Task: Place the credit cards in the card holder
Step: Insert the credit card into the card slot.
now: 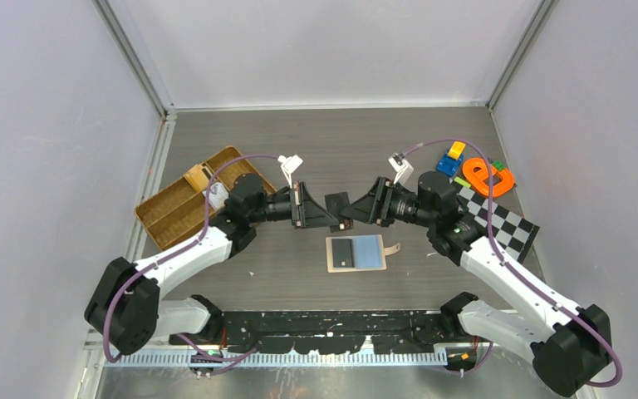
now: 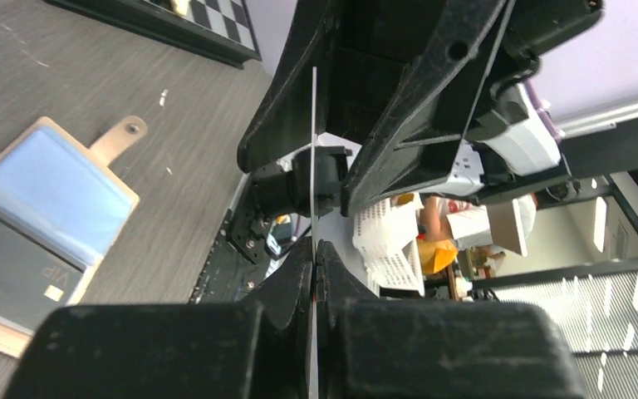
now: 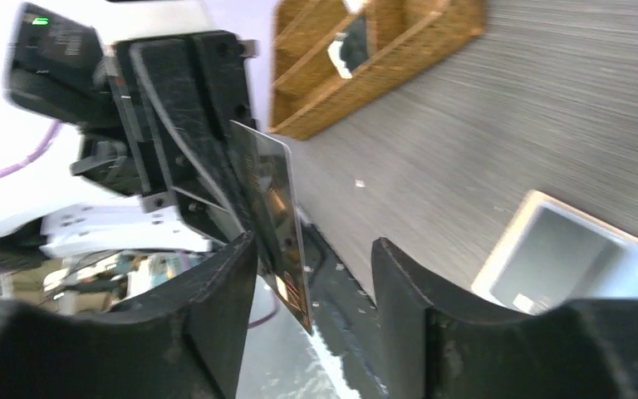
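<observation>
the card [image 2: 313,133] is held flat in the air above the middle of the desk [image 1: 432,141], pinched at one end by the left fingers [image 2: 316,266], which are closed tight on it. in the left wrist view it is a thin pale line running straight up the frame from those fingertips into the other arm's grasp, so its long axis runs across the line between the arms. the right fingers [image 1: 355,212] are spread wide and hold nothing. in the right wrist view the card sits inside their gap, close against the finger on the left of the frame and well apart from the one on the right; whether it touches the near one i cannot tell. the card holder [image 1: 355,252] lies open and flat on the desk, just below the meeting fingers in the overhead view, its tab pointing right. it shows a dark part and a light blue part inside. both arms look about equally near it. the next move likely turns on that off-centre gap: one finger would meet the card's face first and could push it.
</observation>
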Controlling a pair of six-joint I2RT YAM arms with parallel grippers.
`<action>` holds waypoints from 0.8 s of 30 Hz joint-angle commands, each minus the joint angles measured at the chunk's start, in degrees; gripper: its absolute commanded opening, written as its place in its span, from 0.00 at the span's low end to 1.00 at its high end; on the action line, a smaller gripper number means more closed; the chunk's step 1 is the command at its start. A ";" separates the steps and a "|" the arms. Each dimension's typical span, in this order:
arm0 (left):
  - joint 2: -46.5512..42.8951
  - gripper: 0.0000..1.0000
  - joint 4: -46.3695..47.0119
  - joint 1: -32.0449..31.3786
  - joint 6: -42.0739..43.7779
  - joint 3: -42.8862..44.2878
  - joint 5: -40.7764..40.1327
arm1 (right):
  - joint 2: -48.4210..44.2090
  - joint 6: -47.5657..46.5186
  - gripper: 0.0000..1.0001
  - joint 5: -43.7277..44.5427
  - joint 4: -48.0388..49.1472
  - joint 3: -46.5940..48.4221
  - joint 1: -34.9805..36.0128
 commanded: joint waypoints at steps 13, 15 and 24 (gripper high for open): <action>16.74 0.00 -25.63 -6.98 12.39 7.72 -14.79 | 10.12 -14.60 0.63 46.58 -47.41 9.14 0.14; 19.98 0.00 -25.01 -8.02 12.20 8.71 -14.40 | 11.92 -14.09 0.63 45.51 -46.56 7.87 0.19; 28.63 0.00 -20.55 -9.14 9.75 9.66 -12.86 | 17.94 -14.03 0.55 42.64 -42.30 5.09 0.17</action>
